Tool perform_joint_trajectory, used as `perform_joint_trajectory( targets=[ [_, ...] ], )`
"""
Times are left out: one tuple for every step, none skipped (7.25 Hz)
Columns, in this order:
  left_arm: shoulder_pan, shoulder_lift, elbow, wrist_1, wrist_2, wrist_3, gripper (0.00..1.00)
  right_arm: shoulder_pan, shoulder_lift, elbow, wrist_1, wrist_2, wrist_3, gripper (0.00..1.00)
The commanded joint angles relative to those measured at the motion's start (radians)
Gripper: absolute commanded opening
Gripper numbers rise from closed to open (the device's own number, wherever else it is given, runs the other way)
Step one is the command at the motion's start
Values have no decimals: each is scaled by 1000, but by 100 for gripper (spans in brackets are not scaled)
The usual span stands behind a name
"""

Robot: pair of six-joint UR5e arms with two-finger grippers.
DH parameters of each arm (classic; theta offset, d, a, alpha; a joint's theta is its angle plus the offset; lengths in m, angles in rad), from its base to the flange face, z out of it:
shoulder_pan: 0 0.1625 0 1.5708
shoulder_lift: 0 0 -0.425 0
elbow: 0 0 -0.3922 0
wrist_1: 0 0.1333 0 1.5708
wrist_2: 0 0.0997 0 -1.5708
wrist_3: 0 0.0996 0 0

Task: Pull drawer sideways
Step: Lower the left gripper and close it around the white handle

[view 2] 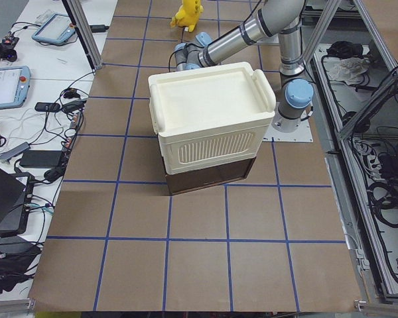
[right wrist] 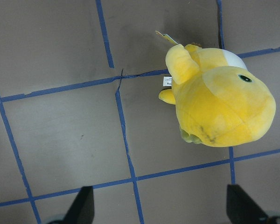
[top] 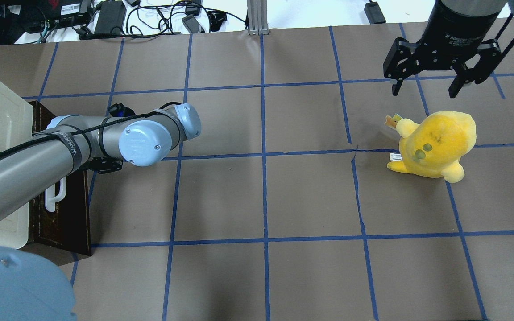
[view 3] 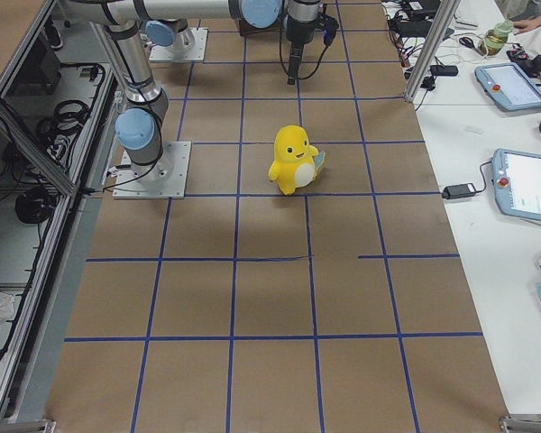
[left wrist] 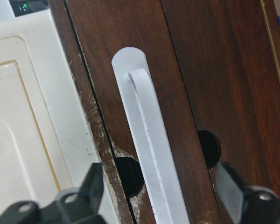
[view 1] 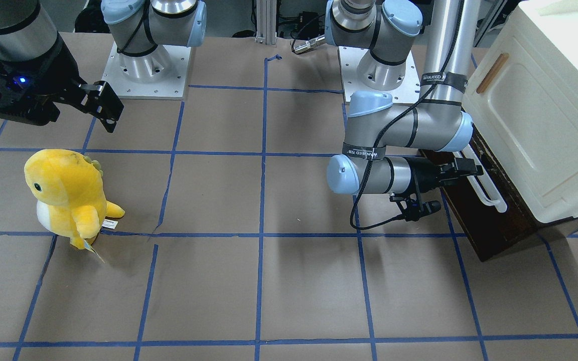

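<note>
The drawer (view 1: 477,225) has a dark brown wooden front and a long white bar handle (view 1: 487,190), and sits under the cream-white cabinet (view 1: 535,115). None of its inside shows. My left gripper (view 1: 471,168) is at the handle. In the left wrist view the handle (left wrist: 140,116) runs between the two spread fingers of the left gripper (left wrist: 161,186), which is open and straddles the bar. My right gripper (top: 426,84) is open and empty, hanging above the far side of the table.
A yellow plush toy (view 1: 68,193) stands on the brown paper-covered table below my right gripper and also shows in the right wrist view (right wrist: 219,102). The cabinet panel has a small tan handle (view 1: 492,72). Blue tape lines grid the table.
</note>
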Motion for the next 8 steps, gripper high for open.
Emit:
perform_joint_trajectory(
  targets=[
    [16,-10,-9,-6,13,-23,64,1,0,0,0,0,0,100],
    [17,-12,-13,-6,13,-42,53,0,0,0,0,0,0,100],
    [17,-13,-14,-6,11,-48,42,1,0,0,0,0,0,100],
    [17,-13,-14,-6,11,-59,27,0,0,0,1,0,0,100],
    [17,-15,-14,-6,11,-60,21,1,0,0,1,0,0,100],
    [17,-14,-17,-6,13,-62,16,1,0,0,0,0,0,100],
    [17,-15,-19,-6,11,-63,15,0,0,0,0,0,0,100],
    [15,-17,-19,-6,11,-68,15,1,0,0,0,0,0,100]
  ],
)
